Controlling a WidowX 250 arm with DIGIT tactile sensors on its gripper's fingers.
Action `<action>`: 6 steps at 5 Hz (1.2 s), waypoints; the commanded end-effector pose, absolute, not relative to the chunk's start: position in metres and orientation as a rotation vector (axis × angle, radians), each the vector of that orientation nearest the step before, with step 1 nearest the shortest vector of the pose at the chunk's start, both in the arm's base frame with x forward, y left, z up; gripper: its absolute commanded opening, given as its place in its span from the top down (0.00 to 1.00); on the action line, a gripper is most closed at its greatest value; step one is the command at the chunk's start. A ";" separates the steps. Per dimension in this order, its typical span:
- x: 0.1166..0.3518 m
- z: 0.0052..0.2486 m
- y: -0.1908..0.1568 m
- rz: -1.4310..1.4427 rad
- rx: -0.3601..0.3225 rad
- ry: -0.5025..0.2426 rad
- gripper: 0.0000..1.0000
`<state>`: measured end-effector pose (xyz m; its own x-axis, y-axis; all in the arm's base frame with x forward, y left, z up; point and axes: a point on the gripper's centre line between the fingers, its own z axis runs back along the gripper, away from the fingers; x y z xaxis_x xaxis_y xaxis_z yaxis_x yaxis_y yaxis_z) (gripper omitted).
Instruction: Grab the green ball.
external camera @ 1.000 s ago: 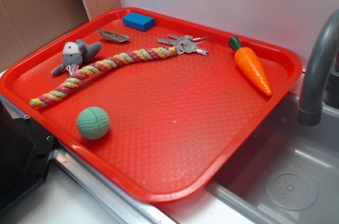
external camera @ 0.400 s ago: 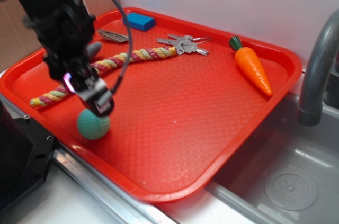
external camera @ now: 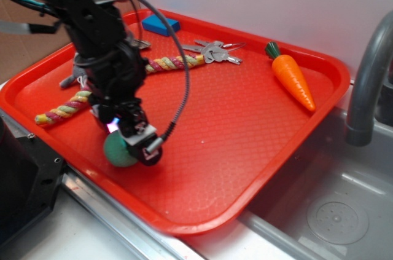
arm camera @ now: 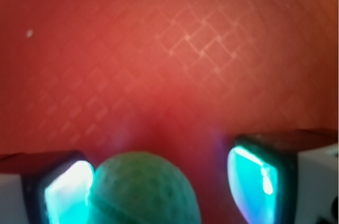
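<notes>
Presently: ball (external camera: 116, 152) on tray (external camera: 245, 149), near its front-left rim, tool (external camera: 136, 144) lowered over it.

Wrist view shows the ball (arm camera: 142, 188) between the two fingers (arm camera: 63, 192), which stand spread; it lies against or just beside the left pad, with a clear gap to the right one, so it is not pinched. Exterior view has the arm covering the ball's upper right side. A striped rope (external camera: 70, 105) runs diagonally behind the tool, partly hidden by the arm. A grey plush toy (external camera: 72, 75) shows only in part beside the rope. Farther back lie keys (external camera: 212, 51) and a blue block (external camera: 161, 24). A carrot (external camera: 293, 77) lies near the right rim, well apart. Right of the tray stand a grey faucet (external camera: 368, 82) and sink (external camera: 331, 204).
</notes>
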<state>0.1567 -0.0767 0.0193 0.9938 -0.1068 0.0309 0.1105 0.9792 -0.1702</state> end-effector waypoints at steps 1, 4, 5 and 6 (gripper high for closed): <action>0.155 0.038 -0.083 -0.176 -0.099 -0.043 1.00; 0.139 0.166 -0.032 -0.083 0.035 -0.120 1.00; 0.129 0.201 -0.006 0.117 0.083 -0.038 1.00; 0.119 0.226 0.031 0.350 0.079 -0.050 1.00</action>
